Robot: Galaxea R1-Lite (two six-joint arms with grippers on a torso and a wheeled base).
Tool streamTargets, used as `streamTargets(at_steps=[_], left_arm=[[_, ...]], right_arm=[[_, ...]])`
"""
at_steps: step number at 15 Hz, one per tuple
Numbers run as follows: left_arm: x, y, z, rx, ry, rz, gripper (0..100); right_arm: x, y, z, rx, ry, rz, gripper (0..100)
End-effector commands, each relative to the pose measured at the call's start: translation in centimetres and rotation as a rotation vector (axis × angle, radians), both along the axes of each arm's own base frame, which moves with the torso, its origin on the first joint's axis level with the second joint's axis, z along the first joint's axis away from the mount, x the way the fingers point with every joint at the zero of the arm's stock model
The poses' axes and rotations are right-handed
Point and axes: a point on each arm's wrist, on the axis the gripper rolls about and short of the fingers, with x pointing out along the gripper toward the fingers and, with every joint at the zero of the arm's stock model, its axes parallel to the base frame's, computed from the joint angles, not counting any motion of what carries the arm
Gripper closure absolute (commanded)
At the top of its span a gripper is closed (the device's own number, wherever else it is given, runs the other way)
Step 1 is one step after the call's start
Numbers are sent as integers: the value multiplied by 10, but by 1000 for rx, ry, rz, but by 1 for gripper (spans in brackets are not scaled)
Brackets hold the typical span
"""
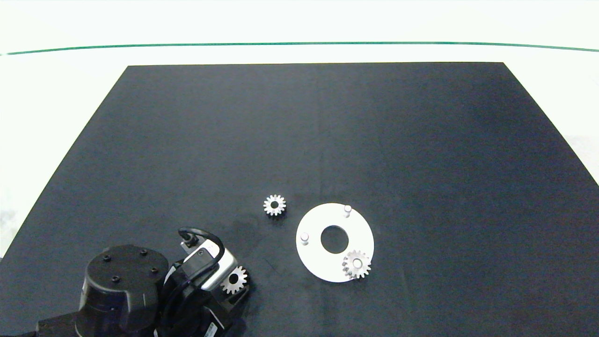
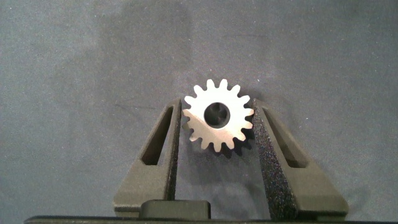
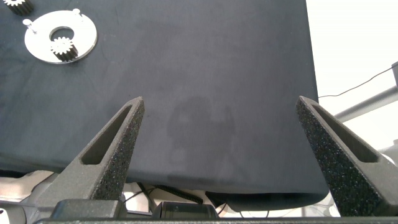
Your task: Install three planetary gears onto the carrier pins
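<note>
one gear seated on a pin, one clamped in the left end effector, one loose on the mat.

head view: a white disc (image 1: 318, 262) is seen on the black mat (image 1: 421, 140) that covers the counter, with a gear (image 1: 356, 264) seated on its near pin and two pins (image 1: 347, 210) (image 1: 304, 238) bare; a second gear (image 1: 274, 205) is laid flat just beside the disc, and the left end effector (image 1: 232, 282) is placed at the near left edge with a third gear (image 1: 234, 280) at its tip. left wrist view: that gear (image 2: 218, 115) is gripped between the two fingers (image 2: 163, 146), tilted above the mat (image 2: 93, 74). right wrist view: the right end effector (image 3: 221, 134) is held wide apart over the mat's (image 3: 186, 74) edge, well away from the disc (image 3: 37, 50) and its seated gear (image 3: 63, 47).
</note>
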Motion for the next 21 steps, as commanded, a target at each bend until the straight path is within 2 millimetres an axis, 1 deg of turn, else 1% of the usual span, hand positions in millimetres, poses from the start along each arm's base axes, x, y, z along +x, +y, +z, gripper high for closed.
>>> streamTargets(at_steps=[1,6,8,9,11,14,16,17,19,21], left_arm=[[-1,0,-1,3,0,-1,73],[-1,0,2,-5,-6,7,84],[-2,1,5,-19,-18,7,87],[-2,0,9,-50,-22,14,90],[-7,-2,21,-101,-45,1,90],[-10,-6,34,-116,-60,-23,90],[-12,-13,39,-122,-64,-52,90],[-11,-20,46,-119,-76,-65,90],[-4,-27,64,-48,-93,-62,90],[1,-37,83,-20,-93,-78,90]], right_arm=[[-1,0,1,-2,1,-1,0],[-1,0,1,-2,2,2,0],[-1,0,1,-2,1,2,0],[-1,0,1,-2,2,0,0],[-1,0,1,-2,1,0,0],[-1,0,1,-2,5,-1,0],[0,0,2,-2,5,-1,0],[1,0,3,-2,11,0,0],[1,0,2,-3,10,-1,0],[1,0,3,-3,10,-1,0]])
